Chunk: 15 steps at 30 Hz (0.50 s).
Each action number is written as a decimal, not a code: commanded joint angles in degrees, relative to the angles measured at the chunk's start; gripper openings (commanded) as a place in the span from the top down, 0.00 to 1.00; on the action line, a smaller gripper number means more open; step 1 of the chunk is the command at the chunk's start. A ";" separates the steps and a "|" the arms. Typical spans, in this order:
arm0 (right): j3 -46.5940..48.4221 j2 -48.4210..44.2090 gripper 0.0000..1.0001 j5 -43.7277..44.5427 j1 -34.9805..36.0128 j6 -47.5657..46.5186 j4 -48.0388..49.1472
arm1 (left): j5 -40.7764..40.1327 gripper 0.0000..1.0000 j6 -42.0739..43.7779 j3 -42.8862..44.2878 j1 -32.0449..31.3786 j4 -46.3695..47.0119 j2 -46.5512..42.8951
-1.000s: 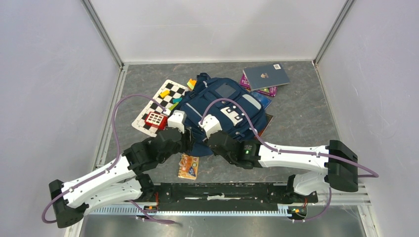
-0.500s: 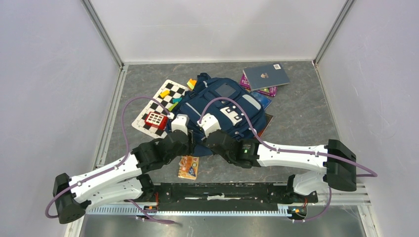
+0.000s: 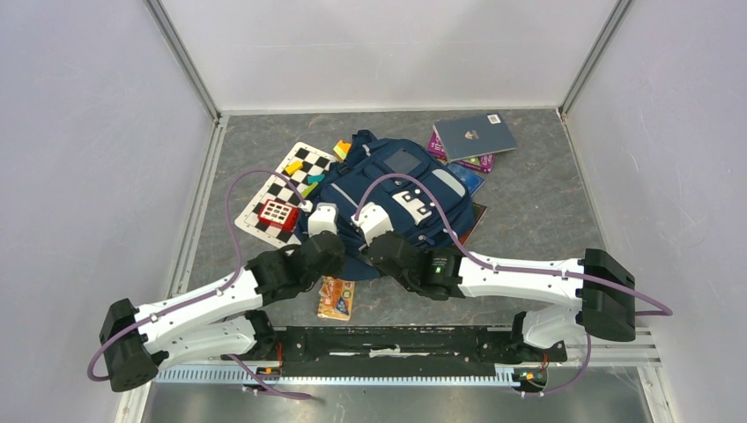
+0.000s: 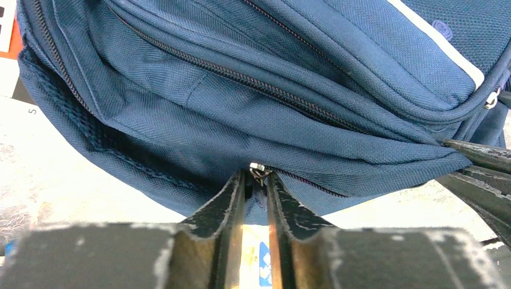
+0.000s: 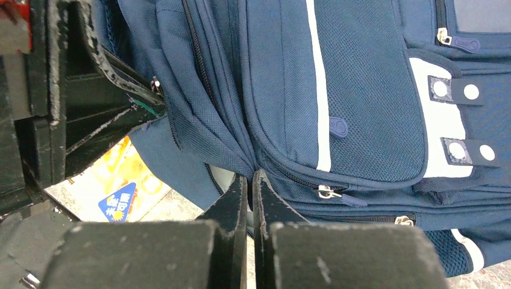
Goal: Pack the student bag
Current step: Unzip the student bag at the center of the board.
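Checkerboard [image 3: 282, 189] with coloured blocks [image 3: 293, 166] and a red grid tile [image 3: 277, 214] lies just left of the bag [image 3: 401, 189], which slumps mid-bench [image 3: 546, 220], front pockets up. At the bag's near edge the left fingers [image 4: 241, 183] stand narrow with a metal zip pull [image 4: 258, 170] between their tips; whether they pinch it I cannot tell. An orange packet [image 3: 337, 298] lies just beside that near edge. Right of the pull, the right fingers [image 5: 241, 189] are pressed together on a fold of the bag's cloth, which is drawn to a point. A grey book [image 3: 476, 135] and purple books [image 3: 476, 163] lie at the bag's far right corner.

Risks, as I judge them: the small pull could slip from the left tips if they bite cloth rather than metal. If the right hold lets go, the soft bag would slide along with the pull. A skewed tug may jam the teeth on the fold.

Writing: a digit like a 5 shows on the board's edge. The packet's blue diamond [image 5: 117, 203] carries white characters, the book a corner label [image 3: 494, 117] and the bag a small oval logo [image 5: 338, 127]; none is legible.
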 commanded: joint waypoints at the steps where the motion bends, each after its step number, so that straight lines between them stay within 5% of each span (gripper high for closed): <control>1: 1.73 -0.95 1.00 1.75 -0.26 1.58 5.86 | -3.02 0.80 -1.50 1.53 -0.21 0.64 -1.63; 8: 0.22 -1.22 1.00 1.97 -0.24 1.05 5.86 | -4.25 0.98 -1.79 0.76 -0.20 -1.18 -3.94; 15: -2.02 -1.52 1.00 3.23 -0.22 -1.71 5.78 | -5.26 0.98 -2.39 2.09 -0.21 -1.61 -6.50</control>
